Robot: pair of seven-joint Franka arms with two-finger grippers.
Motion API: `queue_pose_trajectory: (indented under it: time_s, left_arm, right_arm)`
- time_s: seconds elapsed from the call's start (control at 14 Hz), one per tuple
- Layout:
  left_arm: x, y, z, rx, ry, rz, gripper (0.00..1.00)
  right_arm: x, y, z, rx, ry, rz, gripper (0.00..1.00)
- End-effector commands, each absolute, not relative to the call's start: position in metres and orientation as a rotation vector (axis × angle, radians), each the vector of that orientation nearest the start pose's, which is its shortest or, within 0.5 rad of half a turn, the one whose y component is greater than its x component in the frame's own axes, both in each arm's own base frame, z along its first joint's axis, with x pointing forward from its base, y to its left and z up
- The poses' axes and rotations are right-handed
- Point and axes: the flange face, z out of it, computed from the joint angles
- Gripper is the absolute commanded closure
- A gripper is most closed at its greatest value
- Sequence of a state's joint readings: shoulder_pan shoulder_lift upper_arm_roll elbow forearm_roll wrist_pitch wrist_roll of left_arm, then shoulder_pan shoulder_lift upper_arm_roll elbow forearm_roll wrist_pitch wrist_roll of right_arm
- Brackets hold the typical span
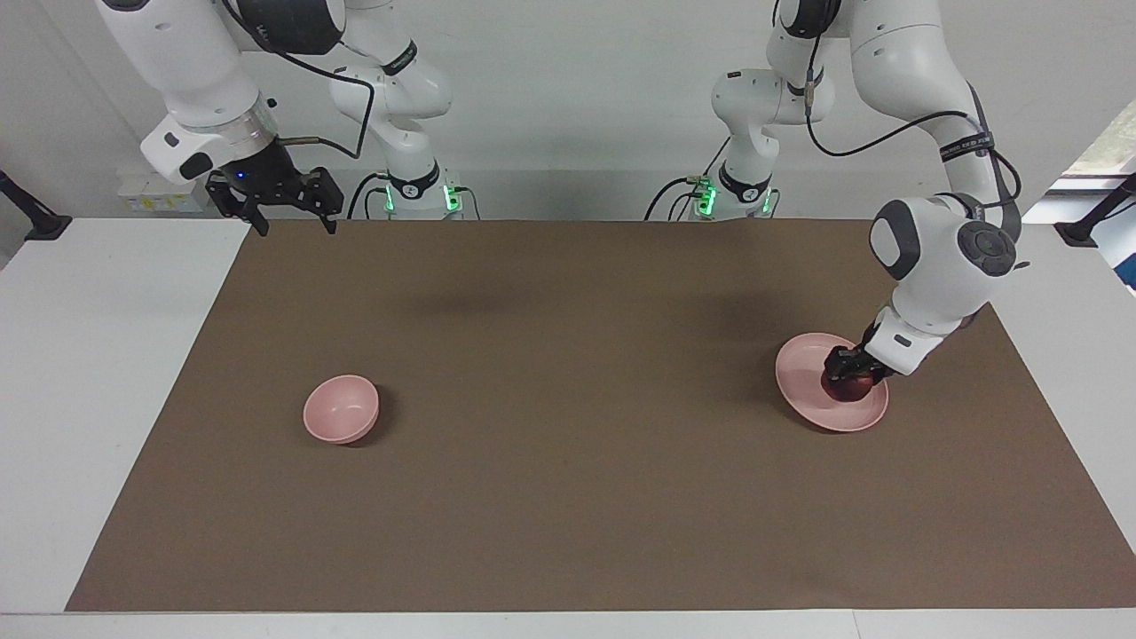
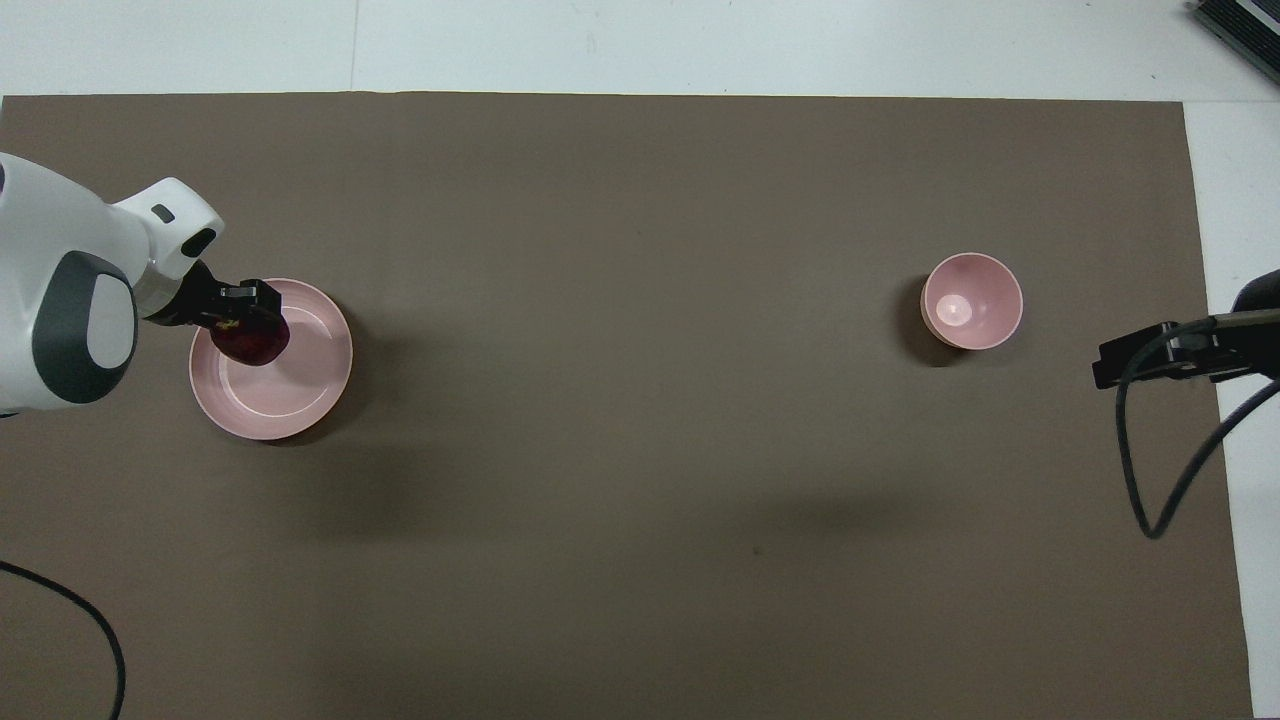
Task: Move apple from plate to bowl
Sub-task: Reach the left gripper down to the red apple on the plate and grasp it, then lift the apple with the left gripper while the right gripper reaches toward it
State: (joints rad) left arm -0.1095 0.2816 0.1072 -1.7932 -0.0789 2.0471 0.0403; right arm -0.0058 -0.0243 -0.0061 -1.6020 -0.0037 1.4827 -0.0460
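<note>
The dark red apple point(image 1: 849, 389) point(image 2: 252, 343) is on the pale pink plate point(image 1: 803, 371) point(image 2: 295, 395), near the rim at the left arm's end of the table. My left gripper point(image 1: 848, 376) point(image 2: 243, 318) reaches down onto it and is shut on the apple, covering its top. Whether the apple still rests on the plate I cannot tell. The small deep pink bowl point(image 1: 341, 408) point(image 2: 972, 300) stands toward the right arm's end of the table with nothing in it. My right gripper point(image 1: 297, 228) point(image 2: 1150, 357) hangs open and holds nothing, over the mat's edge at its own end.
A brown mat point(image 1: 568, 497) point(image 2: 640, 550) covers most of the white table point(image 1: 98, 373). A black cable point(image 2: 1150, 480) loops down from the right arm, and another cable point(image 2: 90, 630) lies at the mat's corner by the left arm.
</note>
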Motion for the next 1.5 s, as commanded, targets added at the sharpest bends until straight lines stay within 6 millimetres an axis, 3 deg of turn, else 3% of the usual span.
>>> queue_pose_trajectory:
  time_s: [0.0, 0.14, 0.57, 0.79, 0.93, 1.14, 1.43]
  left_arm:
    - [0.638, -0.018, 0.426, -3.221, 0.003, 0.093, 1.00]
    - [0.641, -0.035, 0.438, -3.256, -0.050, 0.160, 1.00]
    - [0.636, -0.093, 0.466, -3.356, -0.624, 0.335, 1.00]
    - [0.632, -0.131, 0.470, -3.382, -0.903, 0.488, 1.00]
    - [0.629, -0.151, 0.474, -3.379, -1.071, 0.603, 1.00]
    - [0.620, -0.192, 0.486, -3.302, -1.327, 0.806, 1.00]
    - [0.617, -0.211, 0.496, -3.139, -1.666, 1.077, 1.00]
  right_arm:
    - [0.525, -0.008, 0.616, -3.130, -0.084, 0.170, 0.00]
    - [0.520, -0.009, 0.614, -3.127, -0.082, 0.184, 0.00]
    - [0.515, -0.013, 0.593, -2.856, 0.003, 0.192, 0.00]
    - [0.525, -0.016, 0.548, -2.668, 0.067, 0.136, 0.00]
    - [0.539, -0.004, 0.522, -2.582, 0.101, 0.089, 0.00]
    - [0.567, 0.013, 0.467, -2.437, -0.139, 0.006, 0.00]
    - [0.578, 0.056, 0.434, -2.247, -0.046, -0.046, 0.00]
